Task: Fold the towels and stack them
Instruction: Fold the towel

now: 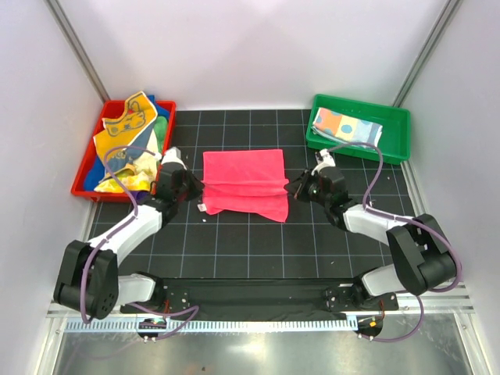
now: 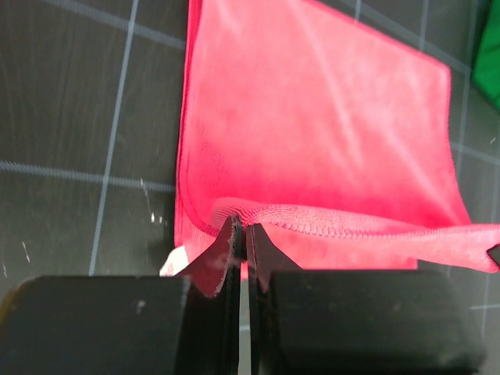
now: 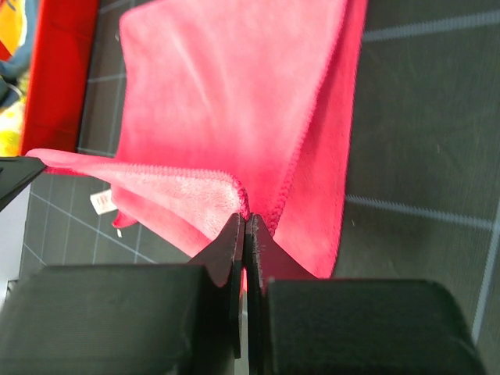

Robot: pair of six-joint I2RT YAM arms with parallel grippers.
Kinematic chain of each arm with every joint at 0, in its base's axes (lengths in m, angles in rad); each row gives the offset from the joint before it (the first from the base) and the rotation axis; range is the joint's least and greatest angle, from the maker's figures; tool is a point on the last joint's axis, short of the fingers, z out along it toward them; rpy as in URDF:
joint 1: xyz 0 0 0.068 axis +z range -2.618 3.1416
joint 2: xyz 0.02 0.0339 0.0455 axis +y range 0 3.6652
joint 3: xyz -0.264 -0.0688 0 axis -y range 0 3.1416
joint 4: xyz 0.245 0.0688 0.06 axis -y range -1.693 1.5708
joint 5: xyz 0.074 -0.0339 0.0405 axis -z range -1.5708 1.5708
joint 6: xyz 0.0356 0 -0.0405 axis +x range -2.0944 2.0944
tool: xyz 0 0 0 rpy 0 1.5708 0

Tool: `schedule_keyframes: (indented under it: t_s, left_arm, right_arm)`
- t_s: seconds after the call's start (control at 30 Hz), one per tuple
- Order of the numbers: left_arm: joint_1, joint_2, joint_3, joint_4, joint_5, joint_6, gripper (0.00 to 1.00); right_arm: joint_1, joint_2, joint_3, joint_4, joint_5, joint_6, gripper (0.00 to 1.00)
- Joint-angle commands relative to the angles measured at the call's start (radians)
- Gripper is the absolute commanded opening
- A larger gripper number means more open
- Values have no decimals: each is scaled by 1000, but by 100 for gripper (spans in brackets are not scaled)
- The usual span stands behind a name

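A pink-red towel (image 1: 244,183) lies on the black grid mat between the two arms, its near half lifted into a fold. My left gripper (image 1: 199,187) is shut on the towel's left edge, and the hem (image 2: 312,223) is pinched at its tips (image 2: 242,230). At the towel's right edge my right gripper (image 1: 291,187) is shut too, with a hemmed corner (image 3: 195,187) caught between its tips (image 3: 244,219). The lifted edge stretches between both grippers above the flat layer (image 3: 226,86). A folded patchwork towel (image 1: 348,125) lies in the green tray (image 1: 397,137).
The red tray (image 1: 84,164) at the far left holds a loose heap of towels, an orange-yellow one (image 1: 129,129) on top. A white label (image 1: 201,208) sticks out at the pink-red towel's near left corner. Grey walls close in the mat on three sides.
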Motion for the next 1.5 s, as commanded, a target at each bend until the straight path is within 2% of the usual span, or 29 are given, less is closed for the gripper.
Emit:
schedule_keyframes:
  t_s: [0.0,0.1,0.17,0.27,0.3,0.4,0.5,0.73,0.77,0.8,0.87,1.1,1.2,1.27,1.37,1.47]
  left_arm:
    - [-19,6,-40,19,-25,-24,3]
    - [-19,17,-60,22,-12,-47,3]
    - [-24,24,-81,36,4,-57,9]
    - [-27,20,-115,48,5,-62,13]
    - [-27,20,-124,53,10,-65,22]
    - [-27,6,-150,62,17,-76,37]
    - [-27,-23,-172,67,40,-85,54]
    - [-28,-144,-227,15,54,-111,56]
    - [-27,-156,-233,10,51,-114,54]
    - [-27,-166,-247,8,53,-117,47]
    - [-30,-173,-244,-18,41,-117,42]
    - [-50,-55,-189,-71,16,-111,34]
    - [-65,-6,-170,-70,7,-111,36]
    - [-77,8,-169,-56,-5,-113,45]
    - [-85,29,-166,-38,-13,-124,49]
    - [-93,12,-173,-28,-12,-130,49]
  right_arm:
    - [14,-17,-39,102,35,40,2]
    - [34,-16,-61,103,36,53,2]
    - [42,-14,-84,109,50,66,5]
    - [49,1,-125,152,51,92,9]
    - [49,4,-134,158,48,100,11]
    - [60,13,-162,171,59,125,19]
    - [68,-6,-185,154,70,140,34]
    - [105,-183,-197,-84,261,119,38]
    - [111,-198,-194,-142,280,117,38]
    - [126,-220,-191,-165,292,117,38]
    - [152,-221,-171,-229,338,116,36]
    - [264,-103,-105,-303,452,128,34]
    - [292,-50,-81,-306,478,140,34]
    - [302,-14,-72,-300,479,146,34]
    - [313,10,-64,-291,490,160,34]
    - [322,10,-68,-280,495,174,34]
